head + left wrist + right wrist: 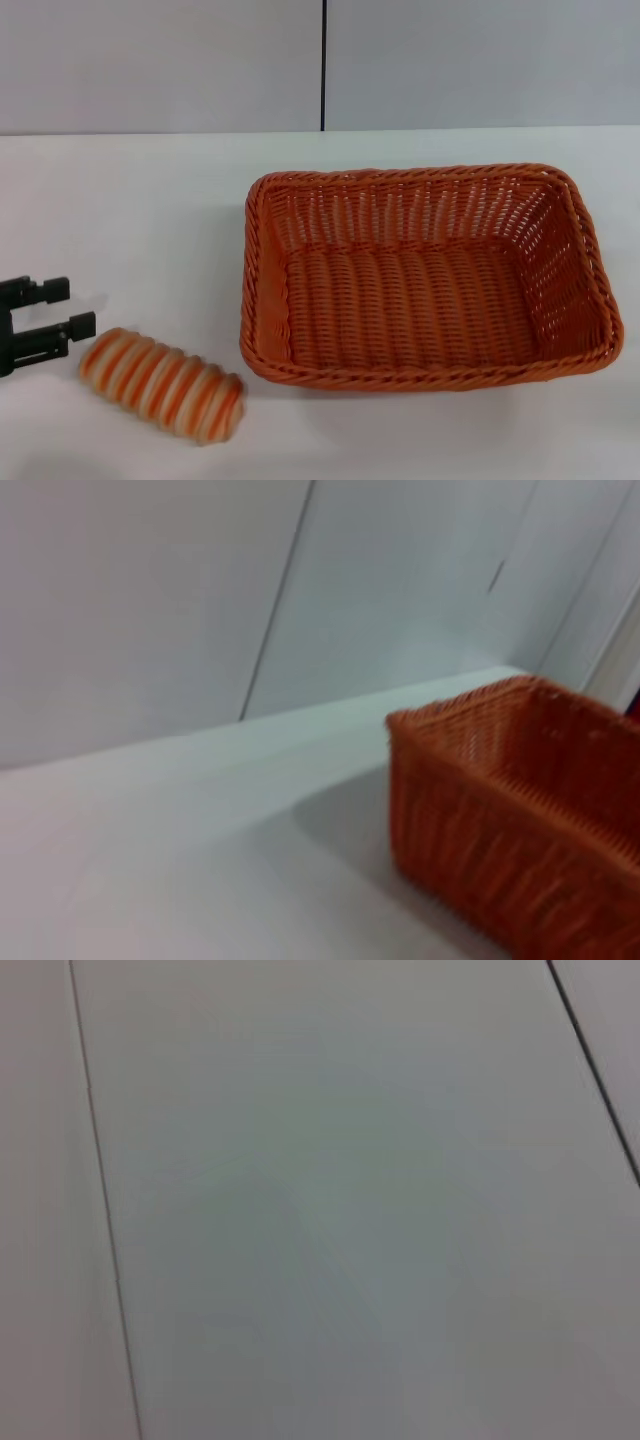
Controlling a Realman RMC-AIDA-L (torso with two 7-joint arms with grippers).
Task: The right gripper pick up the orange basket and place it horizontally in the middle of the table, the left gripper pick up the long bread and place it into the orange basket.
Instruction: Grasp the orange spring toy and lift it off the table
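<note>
My left tool (52, 308) sits at the near left edge of the table (140, 210), just beside the long bread (163, 384) on the side away from the orange basket (425, 275). Its two short black fingers (62, 326) stand apart with a clear gap between them, and nothing is held in that gap. The lower finger tip comes close to the bread's rounded end, but I cannot tell whether the two touch.

The long bread lies on the table, just outside the basket's near left corner, tilted so one end points toward that corner. It rests apart from the basket rim.

The orange basket stands upright on the table with its long side running across in front of me, and its woven floor is bare. From my left wrist I see one corner of the basket (520, 810) and its slatted side, with a pale panelled wall behind it.

My right tool shows in no view; the right wrist camera sees only pale panels with dark seams.
</note>
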